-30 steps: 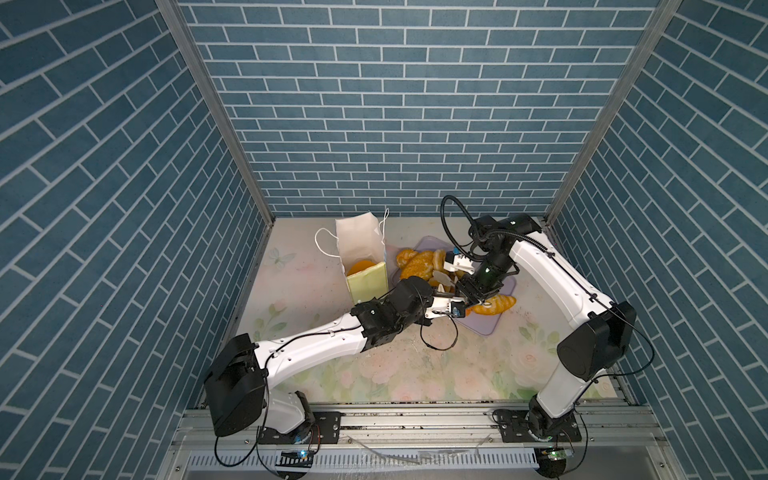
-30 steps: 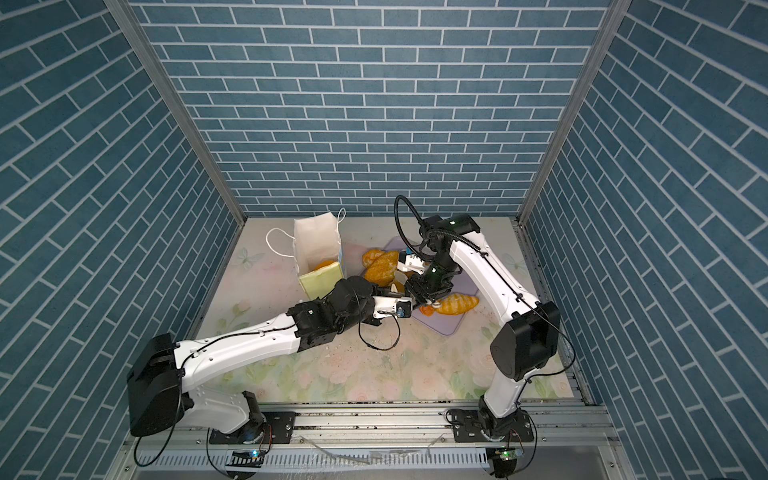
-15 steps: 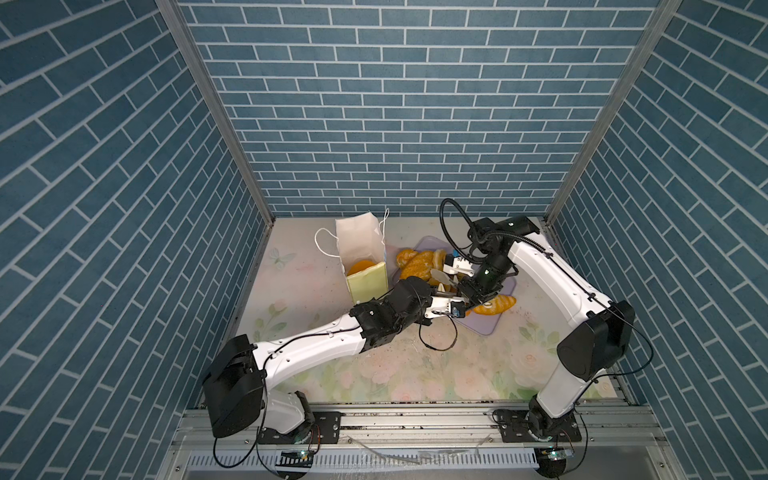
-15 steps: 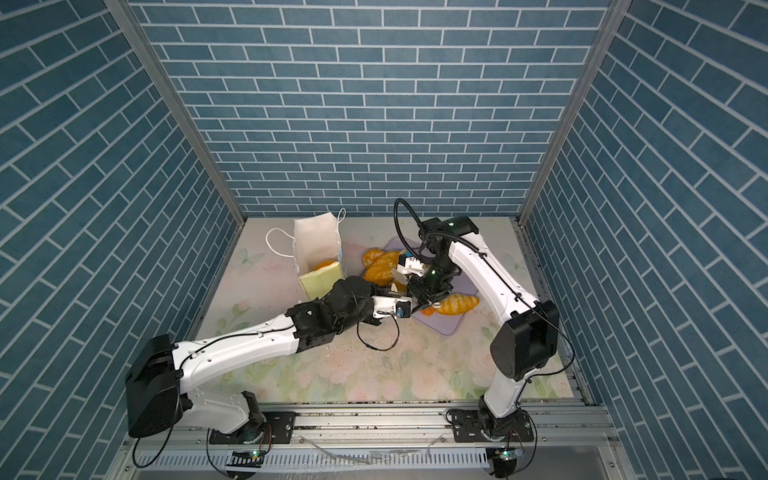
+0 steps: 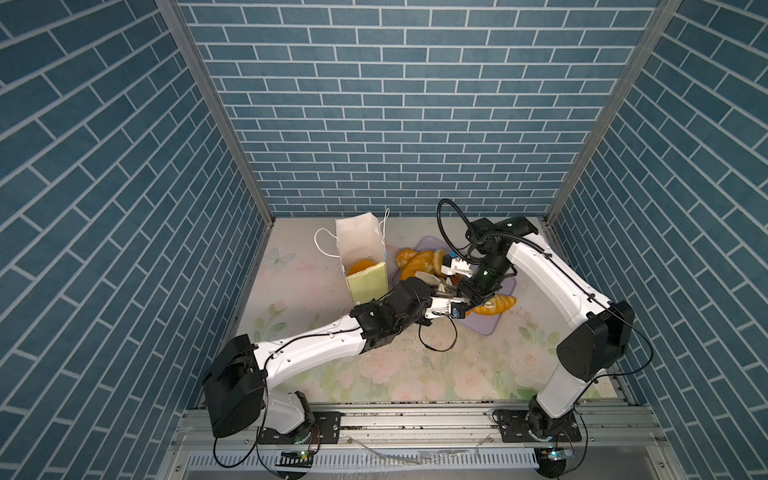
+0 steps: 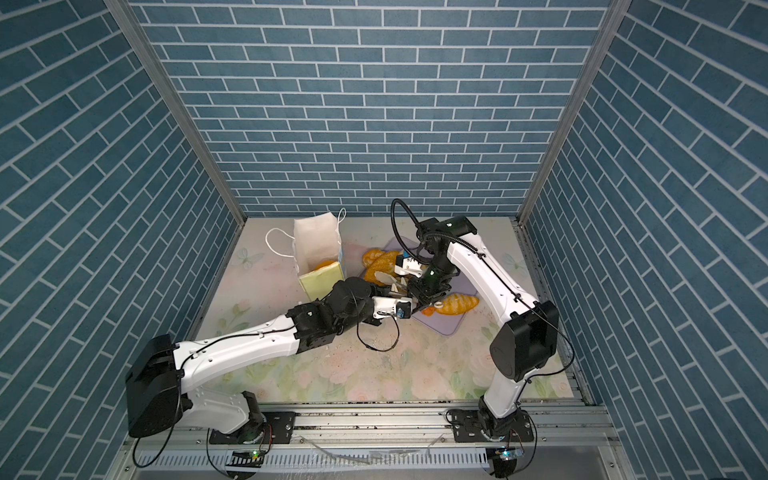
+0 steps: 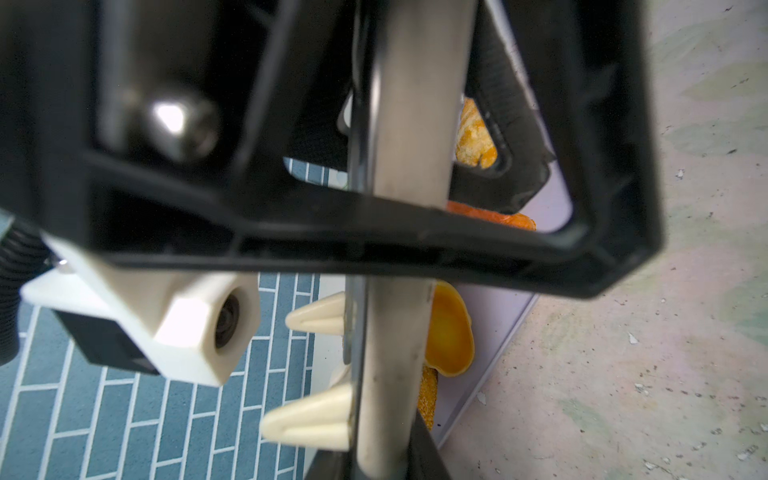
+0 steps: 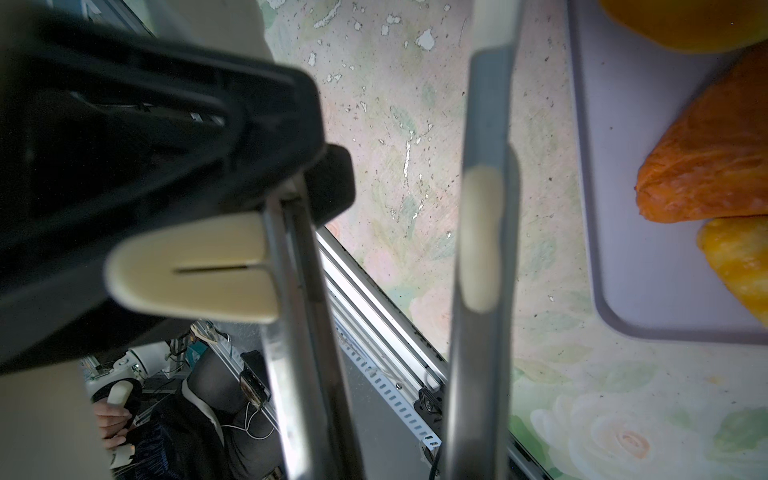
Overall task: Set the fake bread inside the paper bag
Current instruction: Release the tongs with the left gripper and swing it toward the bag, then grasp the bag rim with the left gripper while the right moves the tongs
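Note:
The paper bag (image 5: 361, 245) (image 6: 318, 241) stands open at the back left, with one orange piece of fake bread (image 5: 360, 266) inside. More fake bread (image 5: 417, 262) is piled on the lavender tray (image 5: 486, 328), and a croissant (image 5: 498, 304) (image 8: 706, 166) lies near its front. My left gripper (image 5: 455, 297) and right gripper (image 5: 471, 301) meet over the tray beside the croissant. In the right wrist view the arms of a pair of tongs stand apart with the table and the metal rail between them. In the left wrist view one metal arm of the tongs shows beside a tart shell (image 7: 449, 336), and its grip is hidden.
The table has a floral cloth (image 5: 415, 374) with blue brick walls on three sides. A black cable loop (image 5: 436, 349) hangs under the left wrist. The bag's cord handle (image 5: 322, 245) lies on the table to its left. A metal rail (image 5: 415, 411) runs along the front edge.
The right gripper has edged slightly down and toward the left gripper. The left arm, the bag and the bread have not visibly moved.

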Available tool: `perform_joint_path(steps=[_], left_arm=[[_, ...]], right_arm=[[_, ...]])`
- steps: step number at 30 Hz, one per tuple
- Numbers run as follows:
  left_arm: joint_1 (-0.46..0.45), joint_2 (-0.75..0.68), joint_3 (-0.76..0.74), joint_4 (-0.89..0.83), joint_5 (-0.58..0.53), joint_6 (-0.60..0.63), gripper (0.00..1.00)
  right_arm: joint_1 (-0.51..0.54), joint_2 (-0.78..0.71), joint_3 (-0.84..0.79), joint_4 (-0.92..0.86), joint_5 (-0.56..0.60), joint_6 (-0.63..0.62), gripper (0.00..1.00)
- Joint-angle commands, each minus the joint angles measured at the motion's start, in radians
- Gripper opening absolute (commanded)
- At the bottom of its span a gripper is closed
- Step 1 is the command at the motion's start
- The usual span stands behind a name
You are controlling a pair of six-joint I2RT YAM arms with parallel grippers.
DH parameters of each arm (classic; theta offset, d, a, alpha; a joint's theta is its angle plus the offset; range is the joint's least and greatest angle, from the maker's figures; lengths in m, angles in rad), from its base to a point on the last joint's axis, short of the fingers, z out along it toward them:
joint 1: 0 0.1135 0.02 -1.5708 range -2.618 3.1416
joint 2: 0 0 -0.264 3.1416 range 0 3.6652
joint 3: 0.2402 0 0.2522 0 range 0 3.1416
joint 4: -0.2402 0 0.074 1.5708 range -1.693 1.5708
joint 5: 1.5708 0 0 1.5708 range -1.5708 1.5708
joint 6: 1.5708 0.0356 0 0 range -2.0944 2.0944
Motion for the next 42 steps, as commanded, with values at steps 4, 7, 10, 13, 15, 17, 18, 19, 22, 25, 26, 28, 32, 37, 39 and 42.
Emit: perform_joint_path(steps=[4, 7, 10, 13, 15, 17, 18, 19, 22, 25, 26, 28, 32, 37, 39, 42], left_arm=[[-0.006, -0.021, 0.029, 0.058, -0.05, -0.054, 0.45], [-0.005, -0.033, 0.029, 0.059, -0.069, -0.075, 0.61], [-0.005, -0.044, 0.03, 0.058, -0.084, -0.091, 0.67], [-0.004, -0.059, 0.037, 0.056, -0.089, -0.111, 0.69], [-0.005, -0.068, 0.055, 0.034, -0.085, -0.135, 0.7], [-0.005, -0.07, 0.085, -0.008, -0.09, -0.162, 0.71], [-0.005, -0.072, 0.095, -0.025, -0.094, -0.178, 0.71], [-0.005, -0.076, 0.109, -0.039, -0.102, -0.195, 0.71], [0.008, -0.083, 0.155, -0.098, -0.107, -0.284, 0.71], [0.024, -0.079, 0.228, -0.19, -0.087, -0.381, 0.71], [0.025, -0.079, 0.247, -0.211, -0.092, -0.404, 0.71], [0.031, -0.081, 0.277, -0.24, -0.096, -0.448, 0.71], [0.091, -0.092, 0.339, -0.306, -0.082, -0.58, 0.72], [0.185, -0.07, 0.497, -0.474, -0.064, -0.729, 0.72], [0.227, -0.049, 0.586, -0.575, -0.067, -0.794, 0.73], [0.305, -0.027, 0.713, -0.731, -0.075, -0.912, 0.74]], right_arm=[[-0.012, -0.029, 0.021, 0.012, 0.072, 0.004, 0.36], [-0.028, -0.041, 0.024, 0.023, 0.072, 0.012, 0.35], [-0.042, -0.05, 0.017, 0.032, 0.081, 0.018, 0.35], [-0.055, -0.056, 0.01, 0.04, 0.107, 0.025, 0.35], [-0.063, -0.063, 0.007, 0.052, 0.124, 0.032, 0.35], [-0.076, -0.071, 0.009, 0.068, 0.142, 0.043, 0.35], [-0.08, -0.076, 0.008, 0.077, 0.154, 0.05, 0.35], [-0.085, -0.082, 0.007, 0.089, 0.165, 0.059, 0.35], [-0.098, -0.098, 0.0, 0.118, 0.203, 0.078, 0.35], [-0.108, -0.115, -0.015, 0.153, 0.243, 0.099, 0.35], [-0.112, -0.121, -0.025, 0.167, 0.259, 0.106, 0.36], [-0.122, -0.136, -0.043, 0.193, 0.279, 0.118, 0.36], [-0.144, -0.159, -0.066, 0.239, 0.302, 0.136, 0.36], [-0.159, -0.172, -0.074, 0.273, 0.325, 0.144, 0.35], [-0.162, -0.174, -0.077, 0.282, 0.333, 0.144, 0.35], [-0.167, -0.18, -0.087, 0.298, 0.352, 0.146, 0.35]])
